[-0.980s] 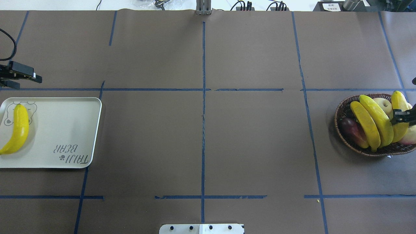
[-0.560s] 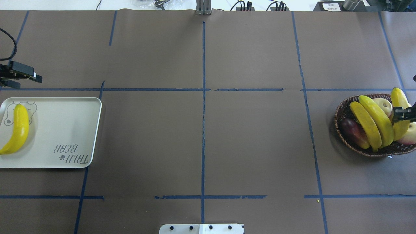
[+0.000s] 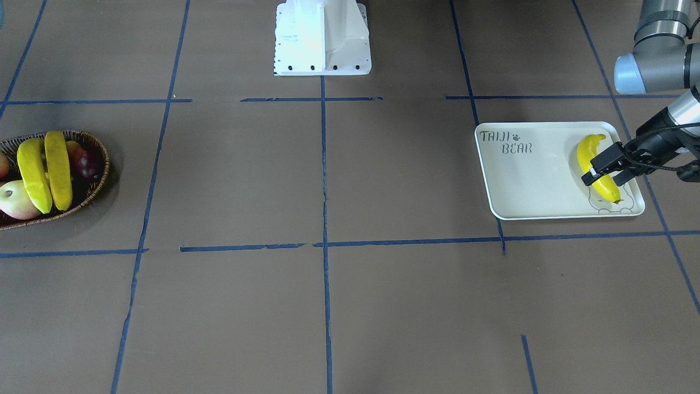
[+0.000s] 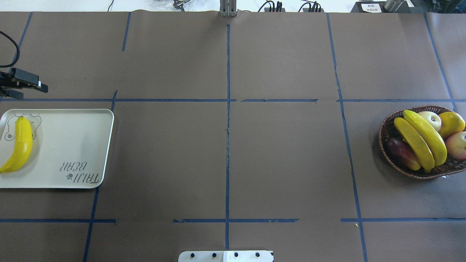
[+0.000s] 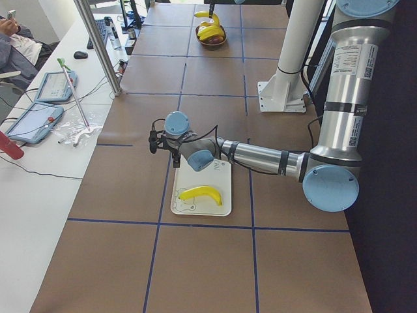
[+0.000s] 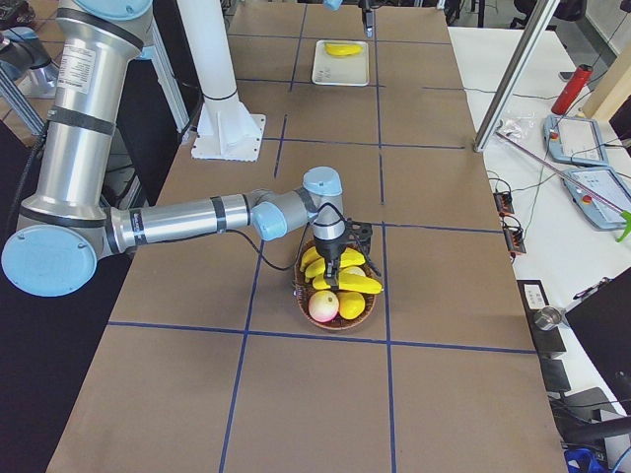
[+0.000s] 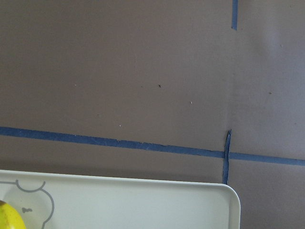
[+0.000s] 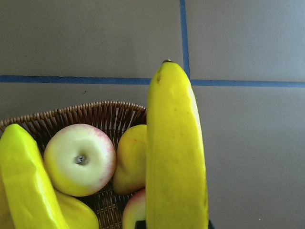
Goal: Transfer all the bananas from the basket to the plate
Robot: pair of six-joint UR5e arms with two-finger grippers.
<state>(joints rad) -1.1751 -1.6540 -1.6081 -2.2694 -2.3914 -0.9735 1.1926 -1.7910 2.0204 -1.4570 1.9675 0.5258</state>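
Note:
One banana (image 4: 18,145) lies on the plate (image 4: 72,145), at the end with the bear print. Two more bananas (image 4: 418,142) rest side by side in the wicker basket (image 4: 418,174). A further banana (image 8: 176,157) hangs above the basket's rim with my right gripper (image 6: 340,258) shut on it. That gripper is outside the overhead view. My left gripper (image 4: 33,92) is open with nothing in it and hovers just past the plate's far edge; in the front-facing view this gripper (image 3: 601,180) overlaps the plate's banana (image 3: 593,150).
The basket also holds a pale apple (image 4: 431,120), an orange-yellow fruit (image 4: 451,123), a red-and-cream fruit (image 4: 458,145) and a dark purple fruit (image 4: 400,153). The robot's white base (image 3: 322,38) stands at the table's near middle. Blue tape lines cross the brown table.
My right gripper has lifted its banana up out of the basket and out of the overhead view. The basket has shifted slightly. The left gripper has stayed put.

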